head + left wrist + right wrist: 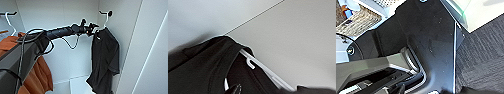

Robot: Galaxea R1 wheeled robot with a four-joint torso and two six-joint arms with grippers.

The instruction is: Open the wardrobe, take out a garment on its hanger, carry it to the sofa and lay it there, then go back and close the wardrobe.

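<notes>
Matte black, jointed and cabled: the left arm (32,42) reaches from the near left foreground into the open wardrobe (75,30). Its left gripper (93,27) sits right at the shoulder of the garment (105,57), up by the neck of the hanger (106,21). Whether the jaws are closed on the hanger or merely alongside it, I cannot tell; the fingers do not resolve in the head view or the left wrist view.

Near left, beside the arm: a rust-orange garment (37,72), heavier-looking cloth in thick folds, on its own white hanger (10,21). Not the target.

Farther in, at the right side of the wardrobe interior: the garment hangs full length from the white hanger, whose hook is over a small dark peg (109,13) high on the wall. Fabric is black, thin and limp, draping in loose vertical folds, with the hem sagging toward the wardrobe floor.

Handling judgement: light load, no stiffness of its own, so gripping cloth would let it slide or bunch. The hanger is the place to hold, at the neck just under the hook. Its plastic is thin, smooth and probably slippery, with a small notch hook visible on the shoulder bar in the left wrist view (251,63). The shirt could slip off one shoulder if the hanger tilts.

Farthest: the wardrobe walls are plain white, flat and matte, with one seam line.

The right gripper's jaws cannot be made out in the right wrist view.
</notes>
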